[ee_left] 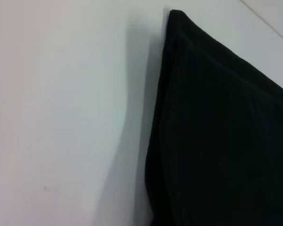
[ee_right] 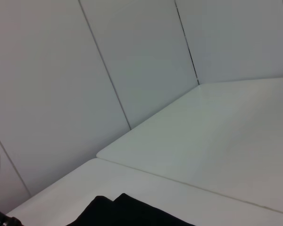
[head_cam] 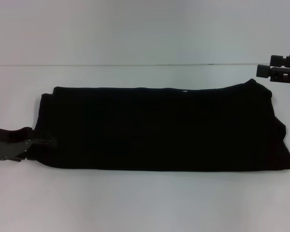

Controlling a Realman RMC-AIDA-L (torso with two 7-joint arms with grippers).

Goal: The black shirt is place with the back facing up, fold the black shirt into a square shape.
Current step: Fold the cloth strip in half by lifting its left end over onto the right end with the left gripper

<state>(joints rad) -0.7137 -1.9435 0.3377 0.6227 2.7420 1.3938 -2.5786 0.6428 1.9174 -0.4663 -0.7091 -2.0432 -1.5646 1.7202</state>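
Observation:
The black shirt (head_cam: 164,128) lies flat on the white table (head_cam: 145,203) as a long, wide rectangle with layered edges on both ends. My left gripper (head_cam: 38,143) sits low at the shirt's left edge, its dark tip merging with the fabric. The left wrist view shows that folded edge and a corner of the shirt (ee_left: 217,132) close up. My right gripper (head_cam: 267,65) hangs open and empty above the table, just beyond the shirt's far right corner. Only a corner of the shirt (ee_right: 122,212) shows in the right wrist view.
White wall panels (ee_right: 132,61) rise behind the table. A seam runs across the table top (ee_right: 188,181) beyond the shirt. Bare table lies in front of the shirt and to its left (ee_left: 61,117).

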